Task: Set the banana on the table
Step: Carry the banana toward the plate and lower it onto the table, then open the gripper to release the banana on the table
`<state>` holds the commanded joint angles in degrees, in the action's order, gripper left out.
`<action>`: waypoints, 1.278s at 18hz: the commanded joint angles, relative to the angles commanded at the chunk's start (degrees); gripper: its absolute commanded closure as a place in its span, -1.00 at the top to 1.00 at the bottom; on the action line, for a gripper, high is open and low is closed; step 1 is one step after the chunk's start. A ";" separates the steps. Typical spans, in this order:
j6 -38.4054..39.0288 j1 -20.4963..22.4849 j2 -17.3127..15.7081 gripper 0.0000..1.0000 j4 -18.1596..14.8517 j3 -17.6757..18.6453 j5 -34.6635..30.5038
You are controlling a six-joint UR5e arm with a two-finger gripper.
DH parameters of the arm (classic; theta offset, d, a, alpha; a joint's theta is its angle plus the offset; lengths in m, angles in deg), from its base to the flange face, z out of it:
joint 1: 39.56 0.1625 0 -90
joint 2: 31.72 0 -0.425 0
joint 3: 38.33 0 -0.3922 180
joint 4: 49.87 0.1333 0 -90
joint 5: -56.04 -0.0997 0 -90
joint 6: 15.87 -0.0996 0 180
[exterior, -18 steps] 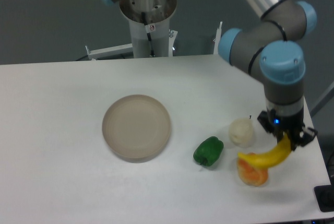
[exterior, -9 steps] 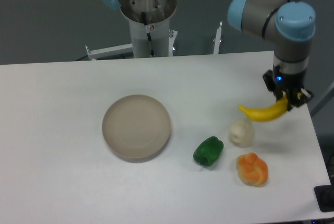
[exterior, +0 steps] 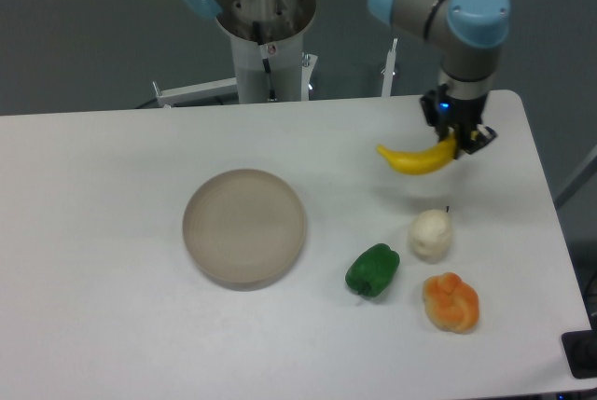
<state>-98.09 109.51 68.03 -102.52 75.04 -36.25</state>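
In the upper right of the frame the black two-finger gripper (exterior: 456,135) is clamped on one end of the small curved bright yellow banana (exterior: 415,158), which hangs out to the left and sits clear above the large flat white tabletop (exterior: 112,232) — a faint shadow lies beneath it.

Below it, lower right, stand a pale cream round fruit (exterior: 431,235), a glossy green pepper (exterior: 373,269) and a lumpy orange fruit (exterior: 451,302); a round beige plate (exterior: 244,227) sits centre-left.

The hold is at the tip only, so the banana could swing or slip during the carry. Released from this height it might bounce or roll — possibly into the cream fruit, which is the nearest thing.
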 joint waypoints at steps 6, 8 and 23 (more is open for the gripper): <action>13.74 -4.22 4.21 -0.50 0.61 2.20 -0.26; 13.75 -4.31 5.36 -0.50 2.01 2.20 -0.26; 12.61 -4.67 8.00 -0.48 2.64 0.80 -0.70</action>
<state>-85.48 104.84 76.03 -99.88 75.84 -36.95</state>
